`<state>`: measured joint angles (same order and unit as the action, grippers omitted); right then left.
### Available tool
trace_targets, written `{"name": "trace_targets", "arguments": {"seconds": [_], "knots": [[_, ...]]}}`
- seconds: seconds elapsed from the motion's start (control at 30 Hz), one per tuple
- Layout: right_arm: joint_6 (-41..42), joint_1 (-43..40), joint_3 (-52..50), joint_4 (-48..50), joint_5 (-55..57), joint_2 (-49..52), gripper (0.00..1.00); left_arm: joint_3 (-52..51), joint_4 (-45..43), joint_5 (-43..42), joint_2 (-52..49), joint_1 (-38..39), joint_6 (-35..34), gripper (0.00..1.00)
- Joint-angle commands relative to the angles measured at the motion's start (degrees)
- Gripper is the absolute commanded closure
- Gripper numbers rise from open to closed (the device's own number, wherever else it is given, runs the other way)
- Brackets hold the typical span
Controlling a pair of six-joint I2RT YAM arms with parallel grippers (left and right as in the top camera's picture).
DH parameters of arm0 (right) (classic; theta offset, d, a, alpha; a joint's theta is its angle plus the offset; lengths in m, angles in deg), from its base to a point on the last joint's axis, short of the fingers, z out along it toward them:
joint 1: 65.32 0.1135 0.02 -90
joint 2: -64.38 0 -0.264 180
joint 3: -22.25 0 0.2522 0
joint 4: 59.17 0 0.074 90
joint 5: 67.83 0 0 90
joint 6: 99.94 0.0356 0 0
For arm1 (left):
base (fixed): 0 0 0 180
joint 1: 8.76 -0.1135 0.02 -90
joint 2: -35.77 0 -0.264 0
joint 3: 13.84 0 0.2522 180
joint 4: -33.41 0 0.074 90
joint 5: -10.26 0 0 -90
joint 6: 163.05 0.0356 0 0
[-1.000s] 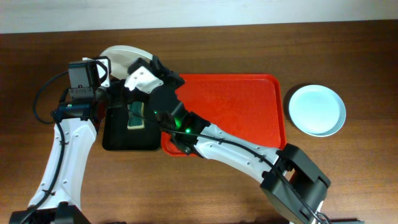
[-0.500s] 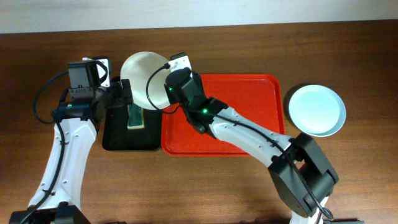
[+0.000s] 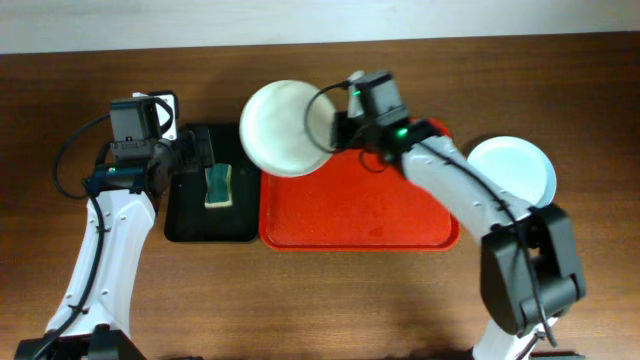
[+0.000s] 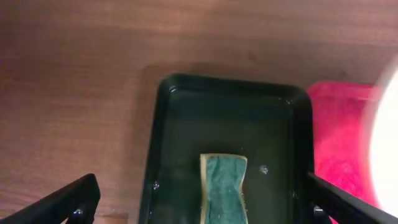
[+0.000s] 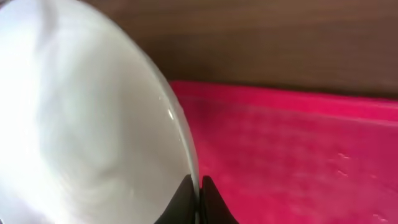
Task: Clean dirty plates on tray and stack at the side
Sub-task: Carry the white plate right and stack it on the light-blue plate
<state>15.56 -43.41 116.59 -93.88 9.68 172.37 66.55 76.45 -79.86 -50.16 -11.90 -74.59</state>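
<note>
Right, overhead first. The right pincer (image 3: pixel 328 126) is pressed together on the rim of the white plate (image 3: pixel 283 128), pinching it by the edge nearest the arm. The plate hangs tilted above the red tray (image 3: pixel 370 205), over its far-left corner and partly past it. No plate lies on the tray itself. A mint plate (image 3: pixel 510 178) sits on the tabletop (image 3: pixel 330 300) just right of the tray; can't tell if it's one plate or two stacked. Just left of the tray is a black tray (image 3: pixel 180 228) w/ a green sponge (image 3: pixel 218 187) in it. The left pincer (image 3: pixel 192 152) hovers at the black tray's far-left end, spread wide, holding nothing.

Left wrist: fingers stand well apart at the bottom corners, the sponge lying below and untouched. The red tray's left edge and a white blur of plate show at the right.

Right wrist: the jaws meet on the thin plate rim, the plate tilted, its broad face up, red tray beneath. Smears: can't tell, too blurred.

Judgement: the step looks like carrying the white plate to the stack. The next move probably needs a swing across the tray to its right side. Then level the plate, centre it over the mint plate, lower it gently and only then let go. The thin-rim grip may slip if rushed.
</note>
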Motion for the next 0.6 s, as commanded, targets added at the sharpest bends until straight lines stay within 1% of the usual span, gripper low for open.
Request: {"name": "trace_targets", "arguments": {"seconds": [0.0,0.2,0.37,0.5,0.57], "knots": [[0.52,-7.96,0.44,-6.82,-7.04,-3.26,0.96,0.04,-0.09,0.13,0.55,-0.02,-0.57,0.01],[0.31,-21.77,0.44,-17.35,-8.46,-3.26,0.96,0.04,-0.09,0.13,0.55,-0.02,-0.57,0.01],[0.28,-32.81,0.44,-23.71,-7.85,-3.26,0.96,0.04,-0.09,0.13,0.55,-0.02,-0.57,0.01],[0.20,-39.98,0.44,-28.33,-7.80,-3.26,0.96,0.04,-0.09,0.13,0.55,-0.02,-0.57,0.00],[-2.49,-43.67,0.44,-30.73,-7.80,-3.26,0.96,0.04,-0.07,0.13,0.55,-0.02,-0.57,0.01]]}}
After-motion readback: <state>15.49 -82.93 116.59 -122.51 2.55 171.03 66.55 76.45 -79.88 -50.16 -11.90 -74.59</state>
